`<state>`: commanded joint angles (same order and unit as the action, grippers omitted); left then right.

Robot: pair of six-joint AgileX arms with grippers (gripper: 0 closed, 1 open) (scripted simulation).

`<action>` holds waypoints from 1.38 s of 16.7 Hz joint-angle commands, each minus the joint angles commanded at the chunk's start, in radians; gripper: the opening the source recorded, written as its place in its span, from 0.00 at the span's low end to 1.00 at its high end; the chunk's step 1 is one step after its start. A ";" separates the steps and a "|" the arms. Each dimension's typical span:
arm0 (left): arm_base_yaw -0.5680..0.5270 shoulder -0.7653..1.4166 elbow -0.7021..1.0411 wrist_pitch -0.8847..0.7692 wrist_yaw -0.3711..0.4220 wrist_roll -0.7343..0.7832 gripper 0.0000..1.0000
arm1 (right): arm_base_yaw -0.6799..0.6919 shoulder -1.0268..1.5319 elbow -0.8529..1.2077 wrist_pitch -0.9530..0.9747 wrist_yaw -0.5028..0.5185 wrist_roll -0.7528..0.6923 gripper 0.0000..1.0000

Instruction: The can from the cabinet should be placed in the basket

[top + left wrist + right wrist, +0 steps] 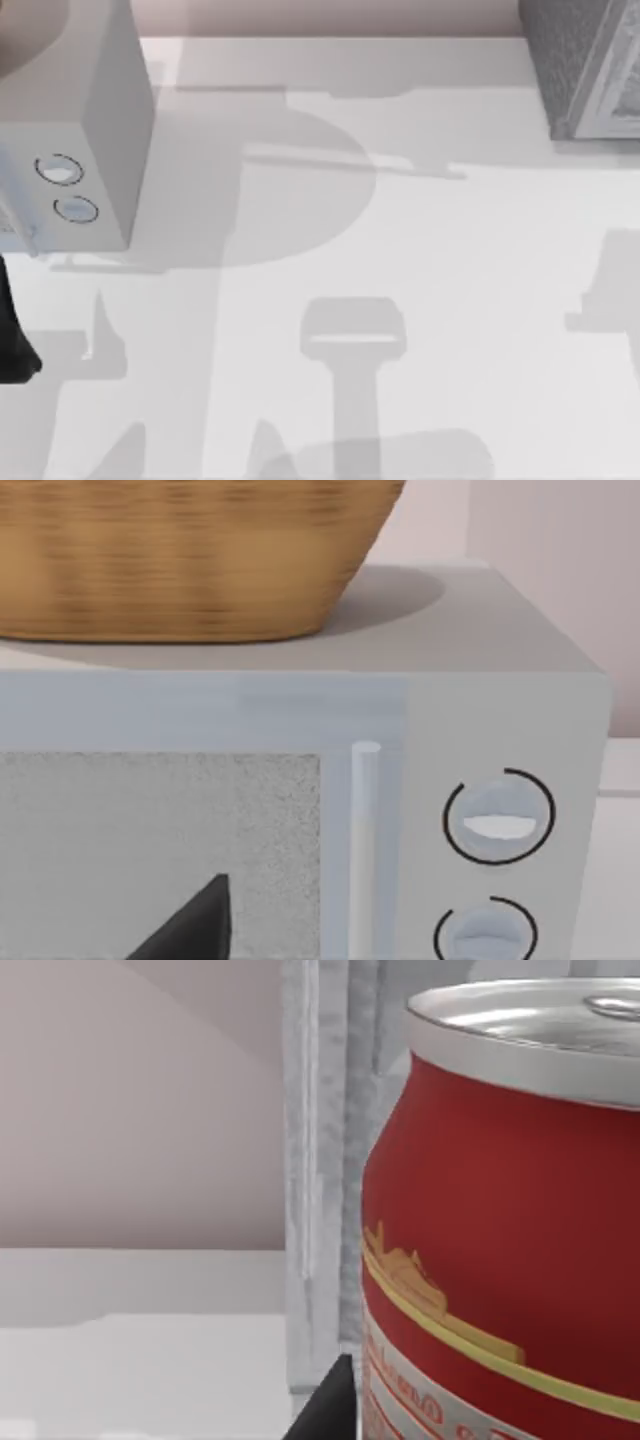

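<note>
Can (500, 1220): closest to my right wrist camera; it stood upright, red with a silver top and a yellow-and-white label band low on its side. Its base was cut off, so I could not tell what it stood on.
Right gripper (325, 1412): one dark tip showed just beside the can's lower side. I could not tell whether it touched the can, nor whether this tool was wide, narrow or holding.
Cabinet (320, 1160): its pale speckled frame rose directly behind the can, very near it. From above it sat at the table's far right corner, dark grey and speckled, with the lighter framed front facing the table's near side.
Left gripper (190, 925): a dark wedge of it hung low before the pale box's front. I could not tell its state.
Left arm (12, 335): a dark piece lay at the table's left edge, near the pale box.
Pale box (500, 700): it stood at the far left corner, with a speckled window (160, 850), an upright handle (366, 850) and two round rings (498, 817) stacked beside that handle.
Basket (180, 560): woven and tan, it rested on top of the pale box, well apart from the can.
Table (400, 230): white, crossed by grey shadows between the two boxes.
Wall (130, 1110): pinkish, behind everything.
</note>
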<state>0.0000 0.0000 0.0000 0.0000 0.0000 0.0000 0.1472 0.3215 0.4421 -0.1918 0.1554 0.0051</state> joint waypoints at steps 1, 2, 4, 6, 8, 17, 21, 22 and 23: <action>0.000 0.000 0.000 0.000 0.000 0.000 1.00 | -0.026 -0.060 -0.091 0.037 -0.028 0.000 0.00; 0.000 0.000 0.000 0.000 0.000 0.000 1.00 | -0.051 -0.115 -0.172 0.071 -0.054 -0.001 0.00; 0.000 0.000 0.000 0.000 0.000 0.000 1.00 | -0.094 -0.210 -0.302 0.128 -0.099 -0.002 0.00; 0.000 0.000 0.000 0.000 0.000 0.000 1.00 | -0.127 -0.279 -0.390 0.168 -0.134 -0.004 0.00; 0.000 0.000 0.000 0.000 0.000 0.000 1.00 | -0.144 -0.316 -0.435 0.189 -0.152 -0.005 0.00; 0.000 0.000 0.000 0.000 0.000 0.000 1.00 | -0.131 -0.275 -0.428 0.208 -0.137 0.008 0.00; 0.000 0.000 0.000 0.000 0.000 0.000 1.00 | -0.074 -0.077 -0.342 0.284 -0.067 0.039 0.00; 0.000 0.000 0.000 0.000 0.000 0.000 1.00 | -0.057 -0.007 -0.316 0.306 -0.046 0.046 0.00; 0.000 0.000 0.000 0.000 0.000 0.000 1.00 | -0.039 0.071 -0.289 0.328 -0.026 0.051 0.00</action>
<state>0.0000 0.0000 0.0000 0.0000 0.0000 0.0000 0.1083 0.3922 0.1531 0.1364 0.1298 0.0559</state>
